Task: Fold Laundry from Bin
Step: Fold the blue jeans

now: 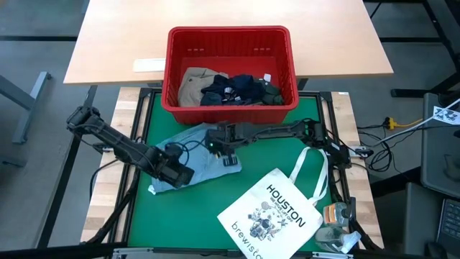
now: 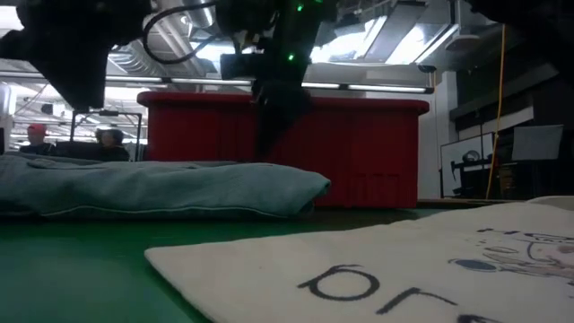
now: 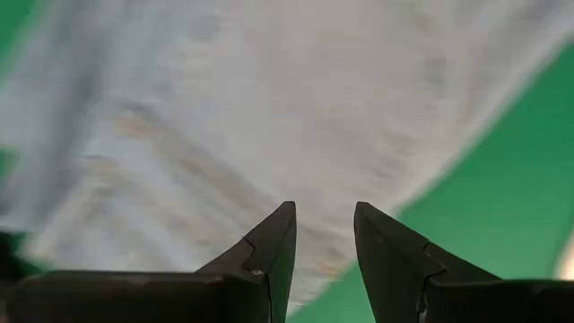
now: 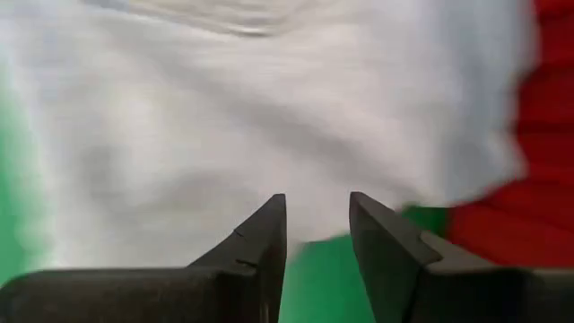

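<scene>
Light blue denim garment (image 1: 188, 155) lies flat, long axis slanting toward the bin (image 1: 230, 37).

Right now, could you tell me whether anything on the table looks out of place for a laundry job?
Yes: a white tote bag printed "HOUSTON" lies on the green mat, askew beside the light blue denim garment. It is no garment. Some clutter also sits at the mat's corner by the bag. The other clothes are in the red bin.

Bright even overhead light, soft shadows, both wrist views motion-blurred, low view's foreground out of focus
</scene>
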Available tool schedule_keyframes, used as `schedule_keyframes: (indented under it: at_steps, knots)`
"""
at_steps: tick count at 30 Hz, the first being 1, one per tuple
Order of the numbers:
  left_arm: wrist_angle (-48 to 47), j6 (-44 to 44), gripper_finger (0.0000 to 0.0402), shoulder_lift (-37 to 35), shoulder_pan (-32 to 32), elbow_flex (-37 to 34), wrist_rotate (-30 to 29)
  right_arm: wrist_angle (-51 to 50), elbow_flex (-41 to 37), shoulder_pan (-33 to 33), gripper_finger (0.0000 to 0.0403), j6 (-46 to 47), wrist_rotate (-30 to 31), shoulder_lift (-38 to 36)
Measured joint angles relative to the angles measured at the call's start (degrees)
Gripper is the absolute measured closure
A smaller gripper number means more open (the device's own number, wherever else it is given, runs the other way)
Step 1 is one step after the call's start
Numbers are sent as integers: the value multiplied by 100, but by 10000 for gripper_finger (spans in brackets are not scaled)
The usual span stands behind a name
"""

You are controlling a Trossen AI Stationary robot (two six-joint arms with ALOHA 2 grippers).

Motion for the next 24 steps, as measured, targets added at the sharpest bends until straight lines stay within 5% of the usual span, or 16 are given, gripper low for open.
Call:
schedule_keyframes:
  at_steps: [4, 9, 20, 24]
  knots:
    - [1018, 9, 292, 0, -336, -308, -77, -89, -208, 211, 281, 181, -620, -4]
    - [2071, -205, 292, 0, -777, -902, -383, 270, -652, 434, 281, 182, -683, -4]
    - [2691, -1242, 292, -3, -1033, -2141, -669, 1156, -1636, 482, 281, 501, -693, -59]
    - [3349, -1219, 292, -7, -1057, -2261, -367, 946, -1705, 514, 281, 495, -1179, -53]
